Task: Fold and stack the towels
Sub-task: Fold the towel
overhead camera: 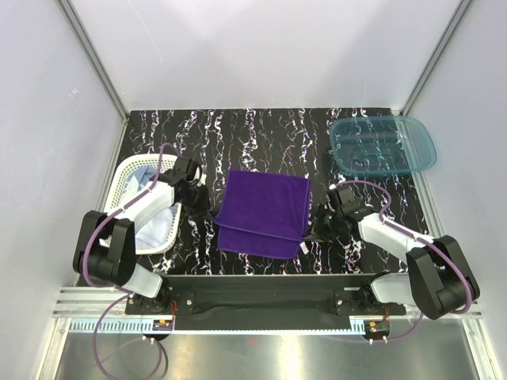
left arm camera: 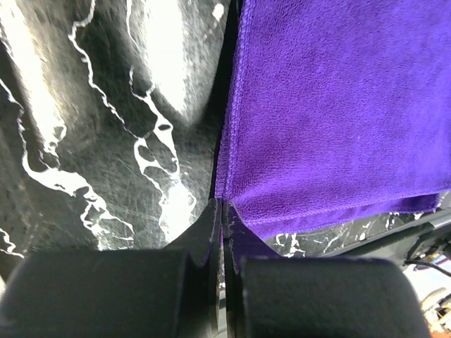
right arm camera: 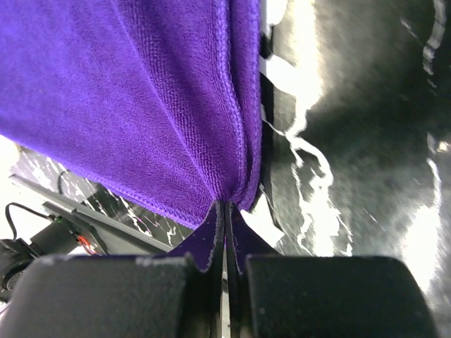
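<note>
The deep purple towel (overhead camera: 265, 210) lies folded in the middle of the black marbled table, its upper layer set back from the near edge. My left gripper (overhead camera: 207, 207) is at its left edge, shut on the towel's near-left corner (left arm camera: 338, 105); the jaws meet at the tip (left arm camera: 223, 205). My right gripper (overhead camera: 314, 229) is at the right edge, shut on the bunched layers of the towel (right arm camera: 127, 91); the tip (right arm camera: 225, 205) pinches them. Pale blue cloth (overhead camera: 158, 226) lies in the white basket under my left arm; no bear face shows.
The white perforated basket (overhead camera: 127, 178) stands at the left edge of the table. The translucent teal bin (overhead camera: 383, 145) sits at the back right. White walls enclose the table on three sides.
</note>
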Controlling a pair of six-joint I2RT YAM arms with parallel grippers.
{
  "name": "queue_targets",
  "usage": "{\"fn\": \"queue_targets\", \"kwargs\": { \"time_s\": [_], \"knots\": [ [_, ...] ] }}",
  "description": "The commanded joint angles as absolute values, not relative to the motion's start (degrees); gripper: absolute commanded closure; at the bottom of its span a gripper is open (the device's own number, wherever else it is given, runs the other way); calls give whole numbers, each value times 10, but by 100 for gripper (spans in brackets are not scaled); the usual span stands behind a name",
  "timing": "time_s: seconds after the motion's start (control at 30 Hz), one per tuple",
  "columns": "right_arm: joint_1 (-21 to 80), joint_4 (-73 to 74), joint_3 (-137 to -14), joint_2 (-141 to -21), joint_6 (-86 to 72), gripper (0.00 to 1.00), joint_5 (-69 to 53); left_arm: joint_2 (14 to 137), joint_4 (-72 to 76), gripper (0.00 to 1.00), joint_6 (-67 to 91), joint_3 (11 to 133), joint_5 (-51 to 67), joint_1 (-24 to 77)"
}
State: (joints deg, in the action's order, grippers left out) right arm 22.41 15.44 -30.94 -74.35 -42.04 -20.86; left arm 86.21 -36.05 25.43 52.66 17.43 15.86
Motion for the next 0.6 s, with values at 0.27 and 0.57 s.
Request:
{"fn": "queue_targets", "kwargs": {
  "time_s": [0.27,0.57],
  "knots": [
    [227,197,-342,-717,-420,100,-189,816,-279,100,304,468,215,166],
    [251,211,-401,-667,-453,100,-264,734,-308,100,355,503,234,199]
  ]
}}
